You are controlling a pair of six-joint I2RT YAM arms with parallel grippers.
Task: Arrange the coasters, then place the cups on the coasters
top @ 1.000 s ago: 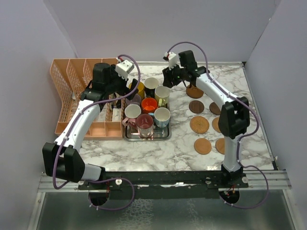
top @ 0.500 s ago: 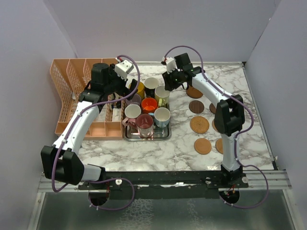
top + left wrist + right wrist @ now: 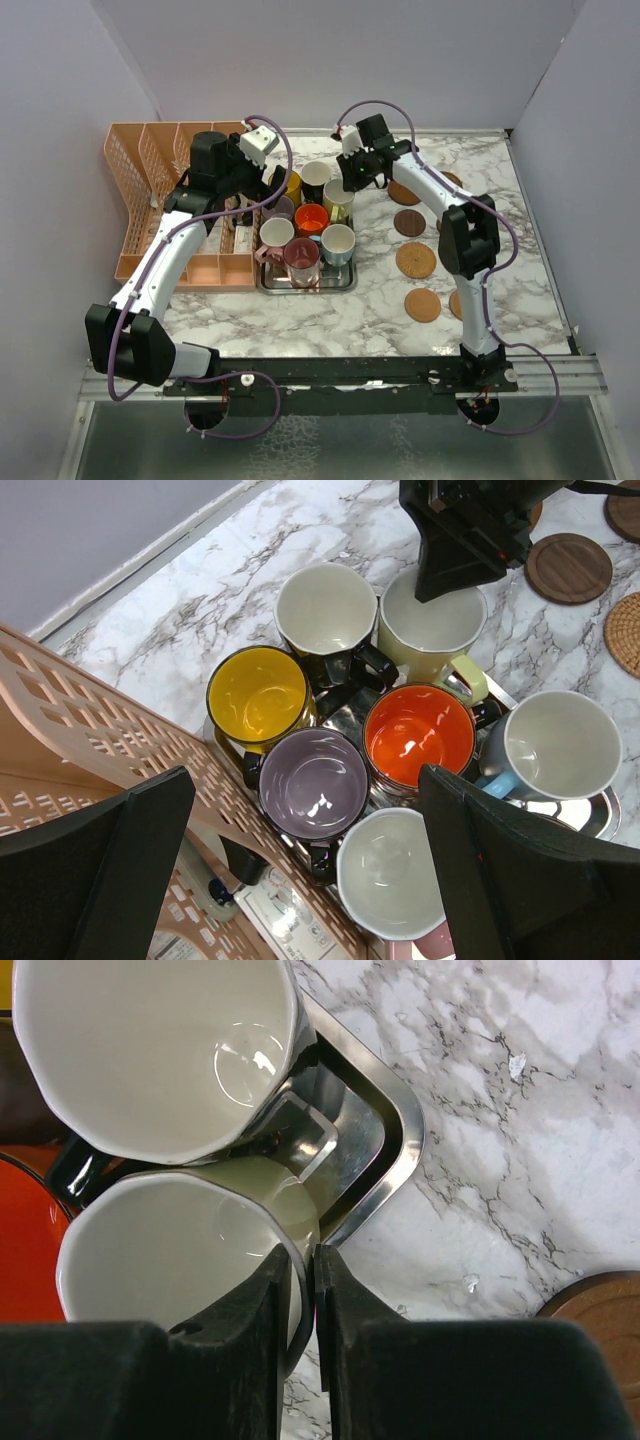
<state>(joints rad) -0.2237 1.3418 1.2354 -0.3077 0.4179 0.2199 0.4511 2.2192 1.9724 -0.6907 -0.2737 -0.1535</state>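
The cream cup [image 3: 170,1250] is stood in the tray's [image 3: 395,1150] far right corner, next to the black cup [image 3: 140,1050]. Its rim is pinched by the right claw [image 3: 303,1260], one finger inside and one outside. The other cups are packed in the same tray. The coasters [image 3: 415,260] are spread along the desk's [image 3: 340,315] right side. The left claw [image 3: 300,780] is spread wide above the purple cup [image 3: 312,790].
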